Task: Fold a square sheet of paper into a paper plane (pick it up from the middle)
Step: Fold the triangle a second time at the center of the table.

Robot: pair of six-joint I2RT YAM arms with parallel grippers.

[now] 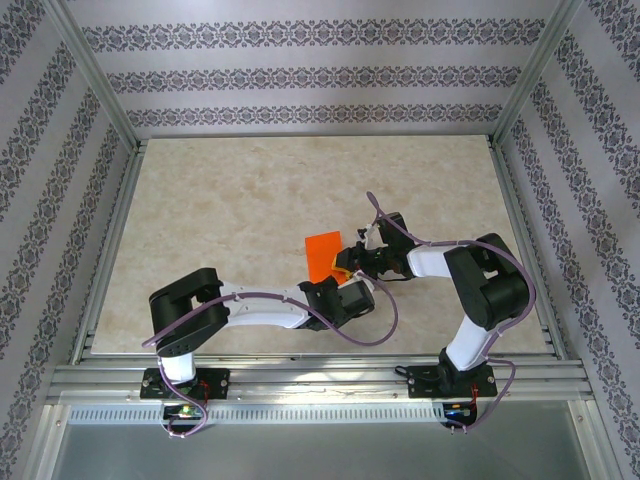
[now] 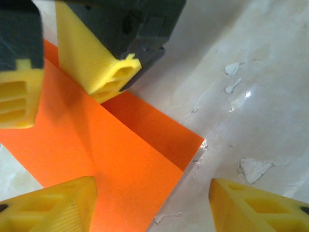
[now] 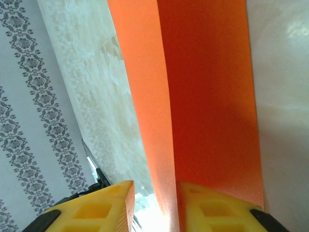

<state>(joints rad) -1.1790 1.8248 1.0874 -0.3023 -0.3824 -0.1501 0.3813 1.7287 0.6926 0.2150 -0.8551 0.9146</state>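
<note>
Square sheet of paper [image 1: 322, 255], plain bright orange, lies near the middle of the pale marbled table [image 1: 220, 220], where the two grippers meet. In the left wrist view the sheet [image 2: 125, 164] shows one layer folded over another, with a straight crease running diagonally and a darker strip along its far edge.

The left arm [image 1: 260, 308] stretches low across the table from its base towards the right, with its wrist beside the near edge of the paper. The left gripper [image 2: 154, 205] is spread wide and holds nothing. One fingertip [image 2: 48, 203] is over the orange sheet and the other is over bare table.

The right arm [image 1: 490, 285] rises to a bent elbow and reaches back to the left, meeting the paper from the right side. The right gripper [image 3: 154, 208] has its yellow fingers [image 3: 217, 212] drawn close together, with a raised fold of the sheet [image 3: 207, 96] running up between them. The fingers do not yet pinch that fold. From the left wrist camera the same gripper [image 2: 67, 94] stands on the paper's upper corner.
</note>
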